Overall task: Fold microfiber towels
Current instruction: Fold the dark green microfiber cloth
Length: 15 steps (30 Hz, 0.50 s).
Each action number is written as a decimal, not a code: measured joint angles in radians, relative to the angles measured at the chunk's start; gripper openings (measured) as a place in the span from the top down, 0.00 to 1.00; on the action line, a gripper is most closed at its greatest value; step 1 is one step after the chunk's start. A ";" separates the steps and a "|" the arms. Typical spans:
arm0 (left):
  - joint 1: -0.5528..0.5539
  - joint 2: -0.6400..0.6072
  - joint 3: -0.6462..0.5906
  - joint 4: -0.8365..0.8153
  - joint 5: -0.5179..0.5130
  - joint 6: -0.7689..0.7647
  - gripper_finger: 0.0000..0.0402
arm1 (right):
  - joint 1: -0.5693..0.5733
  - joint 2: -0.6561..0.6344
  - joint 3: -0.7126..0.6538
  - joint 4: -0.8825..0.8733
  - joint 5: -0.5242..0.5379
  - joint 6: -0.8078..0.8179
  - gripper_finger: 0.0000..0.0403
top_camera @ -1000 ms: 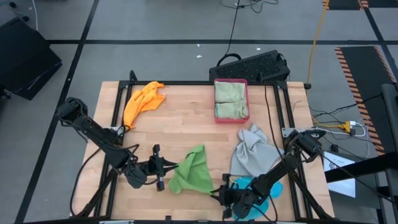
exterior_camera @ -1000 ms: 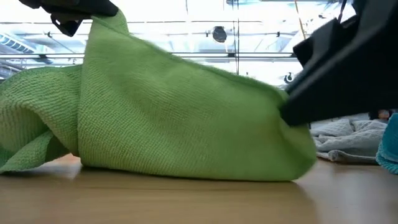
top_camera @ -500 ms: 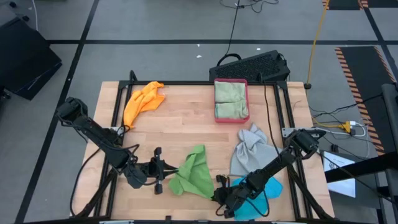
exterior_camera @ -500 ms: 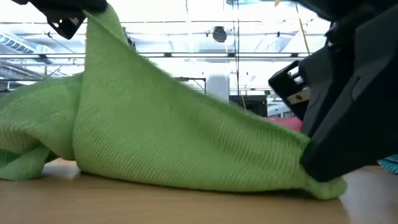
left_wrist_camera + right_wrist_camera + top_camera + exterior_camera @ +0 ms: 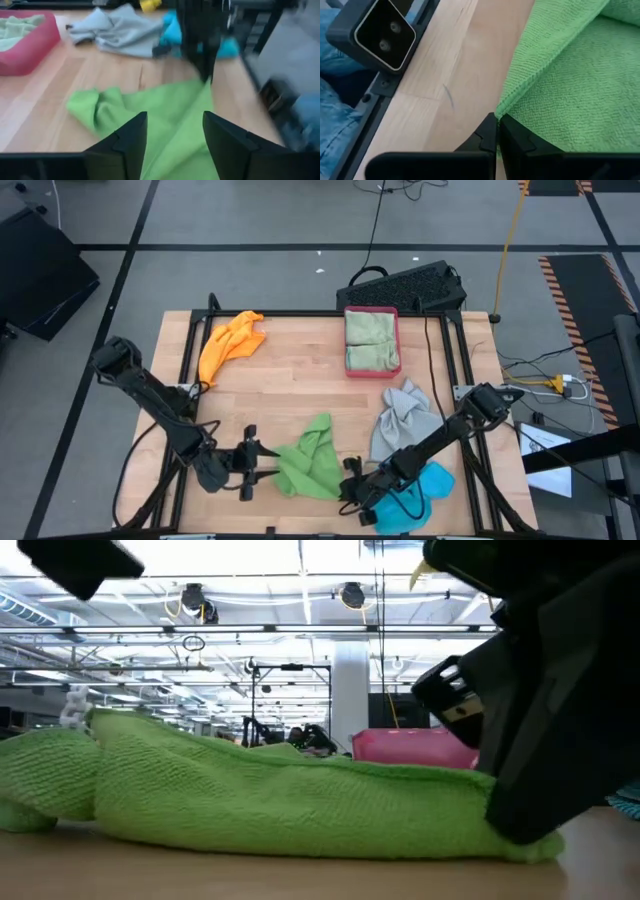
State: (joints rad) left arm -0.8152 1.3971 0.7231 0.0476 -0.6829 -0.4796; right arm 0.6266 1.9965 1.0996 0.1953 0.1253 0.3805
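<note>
A bright green towel lies crumpled low on the table near the front edge; it also shows in the low view. My left gripper is open just left of it and slightly above; in its wrist view the fingers stand apart over the cloth without touching it. At the towel's right end, my right gripper is shut on a corner. An orange towel lies far left, a grey one to the right, and a blue one under the right arm. My right gripper pinches the green towel's corner between its two fingertips. The fingers slant down from the table's right side. From the corner, the towel's hemmed edge runs away over the wood, and the rest lies slack on the table.
A pink-red tray at the far middle holds folded pale green cloth. A black frame rail and a camera block line the near edge. Bare wood lies between the tray and the green towel.
My left gripper has opened and let go of the green towel's raised part, which has dropped; the towel now lies low on the table. My right gripper has come down slightly with the towel's corner.
</note>
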 joint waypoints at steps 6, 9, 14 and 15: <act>-0.032 0.115 0.000 -0.076 -0.048 0.110 0.51 | 0.000 -0.073 0.000 -0.087 0.006 -0.002 0.99; -0.038 0.171 0.000 -0.071 -0.049 0.181 0.51 | 0.000 -0.103 0.000 -0.110 0.035 -0.008 0.99; -0.038 0.239 0.000 -0.085 -0.048 0.216 0.51 | 0.000 -0.132 0.000 -0.132 0.060 -0.017 0.99; -0.037 0.250 0.000 -0.101 -0.048 0.216 0.51 | 0.000 -0.134 0.000 -0.137 0.061 -0.024 0.99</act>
State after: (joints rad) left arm -0.8525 1.6469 0.7231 -0.0534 -0.7307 -0.2640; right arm 0.6270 1.8622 1.0996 0.0583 0.1864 0.3569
